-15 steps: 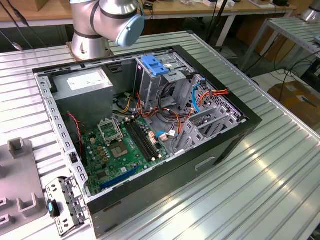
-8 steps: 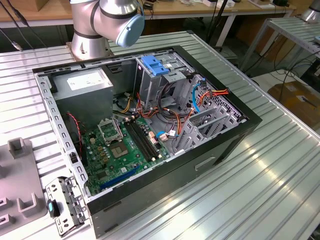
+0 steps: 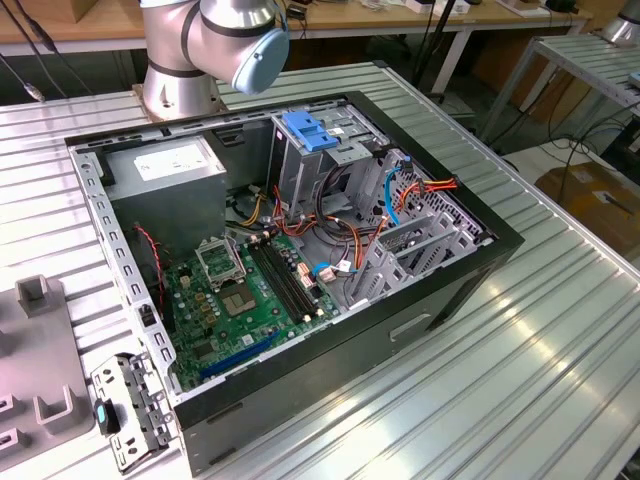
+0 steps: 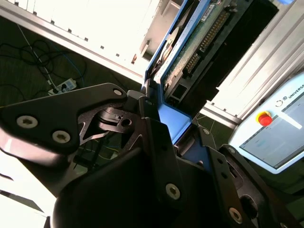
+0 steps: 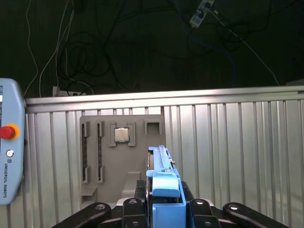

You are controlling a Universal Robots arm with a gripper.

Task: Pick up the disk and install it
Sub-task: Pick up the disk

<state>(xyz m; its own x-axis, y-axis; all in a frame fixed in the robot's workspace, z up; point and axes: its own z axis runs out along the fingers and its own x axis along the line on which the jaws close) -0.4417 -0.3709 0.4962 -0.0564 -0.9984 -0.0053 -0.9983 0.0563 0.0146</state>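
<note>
The disk is held up in the air, showing a green circuit board side framed by bright blue rails. My gripper is shut on its blue carrier end, with a black finger on either side. In the first wrist view the disk stands edge-on above the slatted table, and the gripper clamps its blue end. In the exterior view the arm's base and joint stand behind the open computer case.
Inside the case are a green motherboard, a power supply, orange and blue cables, and a grey drive cage with a blue latch. A grey fixture plate holding a chip lies below the disk. A teach pendant sits beside it.
</note>
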